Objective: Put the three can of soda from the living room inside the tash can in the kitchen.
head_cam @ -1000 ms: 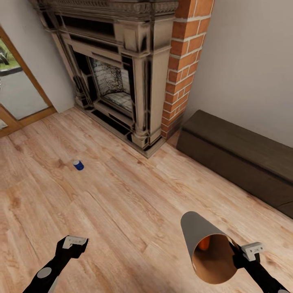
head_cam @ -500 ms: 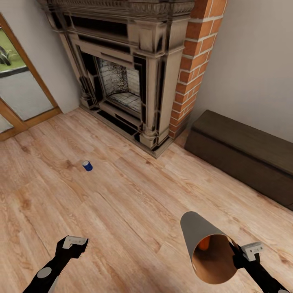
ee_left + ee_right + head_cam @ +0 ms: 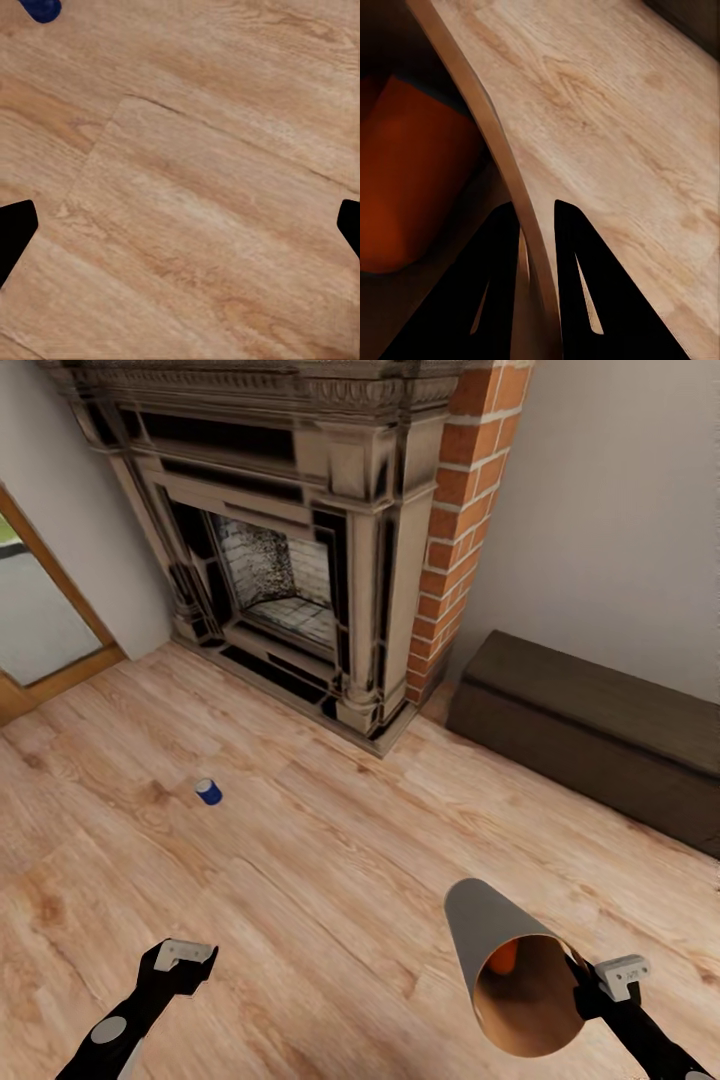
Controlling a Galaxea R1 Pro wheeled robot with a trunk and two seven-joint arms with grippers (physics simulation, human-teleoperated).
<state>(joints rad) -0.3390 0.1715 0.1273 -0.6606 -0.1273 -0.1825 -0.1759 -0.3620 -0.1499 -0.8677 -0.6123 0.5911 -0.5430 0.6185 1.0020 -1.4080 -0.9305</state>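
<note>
On the wood floor (image 3: 330,880) in front of the fireplace (image 3: 290,560), to the left and well ahead of the robot, a blue can (image 3: 208,791) is standing upright and alone. It is looking small, light and stiff, probably smooth enough to slip or tip, so taking it across the middle of its round side seems the best hold. The left gripper (image 3: 186,953) is hanging over bare floor with its jaws wide apart and nothing between them; the blue can is showing at the edge of the left wrist view, well apart from the fingers. The right gripper (image 3: 537,259) is pinching the bin (image 3: 490,940) by its thin rim, one finger inside and one outside. The bin is tilting with its mouth toward the robot, and an orange can (image 3: 505,956) is lying inside it. A dark cabinet (image 3: 590,740) is sitting along the right wall.
</note>
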